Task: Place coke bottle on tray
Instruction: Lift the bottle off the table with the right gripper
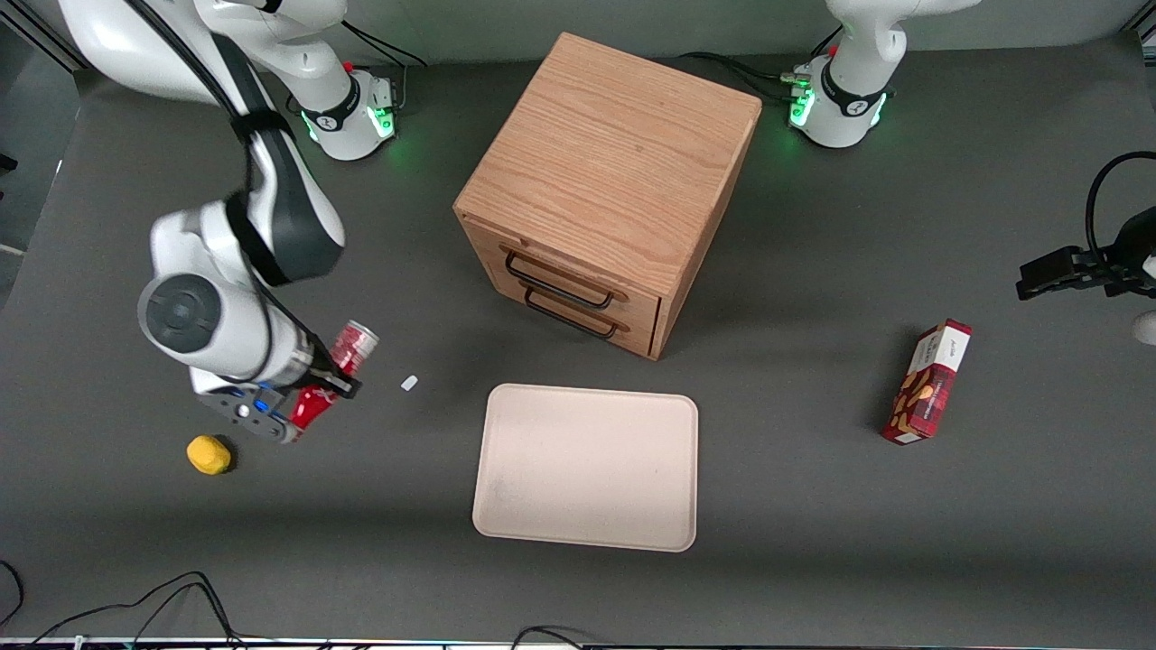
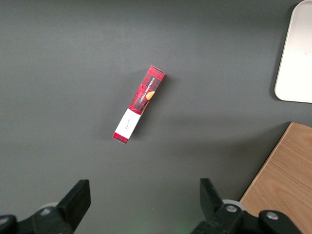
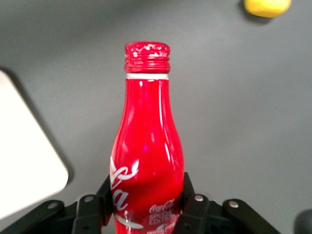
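Observation:
My right gripper is shut on the red coke bottle and holds it tilted above the table, toward the working arm's end, with its silvery base up. In the right wrist view the gripper clamps the bottle's body, with black fingers on both sides and the red cap pointing away. The cream-beige tray lies flat near the front camera, in front of the wooden drawer cabinet, well apart from the bottle. Its corner shows in the right wrist view.
A wooden cabinet with two drawers stands mid-table. A yellow object lies on the table close to the gripper. A small white scrap lies between the bottle and the tray. A red snack box lies toward the parked arm's end.

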### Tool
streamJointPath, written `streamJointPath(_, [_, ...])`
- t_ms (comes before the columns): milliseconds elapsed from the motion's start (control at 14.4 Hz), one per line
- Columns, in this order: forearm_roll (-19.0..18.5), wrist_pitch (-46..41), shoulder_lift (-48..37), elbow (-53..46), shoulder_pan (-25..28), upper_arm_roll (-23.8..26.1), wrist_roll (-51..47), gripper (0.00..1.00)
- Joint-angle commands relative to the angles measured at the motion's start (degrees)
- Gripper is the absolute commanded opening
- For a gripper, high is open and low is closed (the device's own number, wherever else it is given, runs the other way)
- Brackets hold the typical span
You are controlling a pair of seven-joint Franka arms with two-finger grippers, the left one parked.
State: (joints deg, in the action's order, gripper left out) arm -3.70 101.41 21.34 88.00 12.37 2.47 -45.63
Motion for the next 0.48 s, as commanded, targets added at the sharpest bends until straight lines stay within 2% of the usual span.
streamJointPath(0, [2.47,-11.2,0.54,-10.63,-0.15,-0.1,2.65,0.0])
streamJointPath(138, [3.17,-16.92,1.07,-15.29,-0.94,-0.27,2.82,0.0])
streamJointPath(346, [3.44,-17.83,3.95,-18.64,-0.24,-0.1,3.53,0.0])
streamJointPath(415, [3.35,-18.09,7.89,-23.53,0.2,0.08,3.09,0.0])
